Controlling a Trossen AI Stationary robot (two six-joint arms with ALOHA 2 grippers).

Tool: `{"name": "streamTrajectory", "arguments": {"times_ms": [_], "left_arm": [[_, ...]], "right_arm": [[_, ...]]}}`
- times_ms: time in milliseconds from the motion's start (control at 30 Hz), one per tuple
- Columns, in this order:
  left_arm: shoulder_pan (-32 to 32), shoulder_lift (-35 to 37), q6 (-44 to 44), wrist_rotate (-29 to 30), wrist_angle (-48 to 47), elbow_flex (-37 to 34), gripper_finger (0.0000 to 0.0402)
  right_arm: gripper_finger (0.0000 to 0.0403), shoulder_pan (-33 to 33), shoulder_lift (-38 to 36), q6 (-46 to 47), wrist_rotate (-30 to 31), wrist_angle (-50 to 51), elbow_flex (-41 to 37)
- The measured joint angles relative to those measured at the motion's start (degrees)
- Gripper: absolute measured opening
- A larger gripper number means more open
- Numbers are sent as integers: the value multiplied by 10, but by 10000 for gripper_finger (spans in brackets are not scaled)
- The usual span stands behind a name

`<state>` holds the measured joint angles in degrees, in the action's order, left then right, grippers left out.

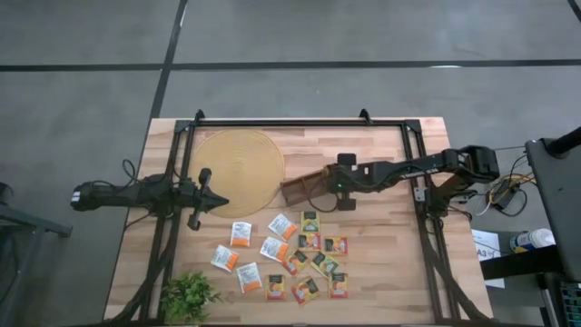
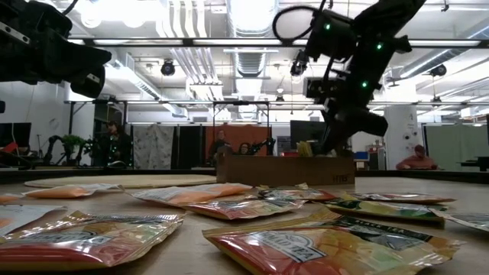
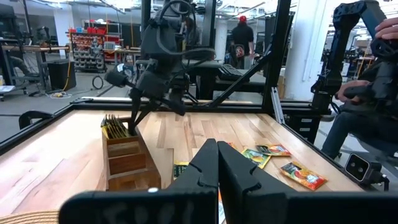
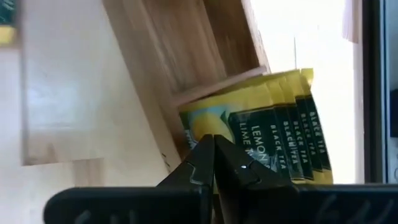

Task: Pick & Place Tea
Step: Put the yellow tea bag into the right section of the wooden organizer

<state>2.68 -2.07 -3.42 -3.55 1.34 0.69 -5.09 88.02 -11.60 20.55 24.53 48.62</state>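
Several flat tea sachets (image 1: 300,259), dark green/yellow, orange/red and white, lie loose on the near middle of the table. More dark green and yellow sachets (image 4: 280,124) stand on edge in the end compartment of the brown wooden tray (image 1: 300,189). My right gripper (image 4: 214,142) is shut and slants down into that compartment, right in front of the standing sachets. My left gripper (image 1: 222,202) waits shut at the table's left, level, beside the round woven mat (image 1: 238,168). My right gripper's shut fingertips (image 4: 231,163) stand at the front face of the foremost standing sachet (image 4: 202,124) in the tray's end compartment. They slant down from the table's right. I cannot tell whether they touch the sachet.
A small leafy plant (image 1: 189,295) stands at the near left corner. Black frame rails (image 1: 413,173) run along the table's sides and far edge. Bare wood lies to the right of the loose sachets. People show in the room beyond the table.
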Motion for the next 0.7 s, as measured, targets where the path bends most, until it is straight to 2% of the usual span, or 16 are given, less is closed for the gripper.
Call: {"name": "streamTrajectory", "arguments": {"times_ms": [300,533,700], "left_arm": [[0,0,0,0,0,0,0],[0,0,0,0,0,0,0],[0,0,0,0,0,0,0]], "right_arm": [[8,28,-57,25,5,26,11],[8,88,-110,69,6,54,23],[8,151,-131,67,0,66,27]]}}
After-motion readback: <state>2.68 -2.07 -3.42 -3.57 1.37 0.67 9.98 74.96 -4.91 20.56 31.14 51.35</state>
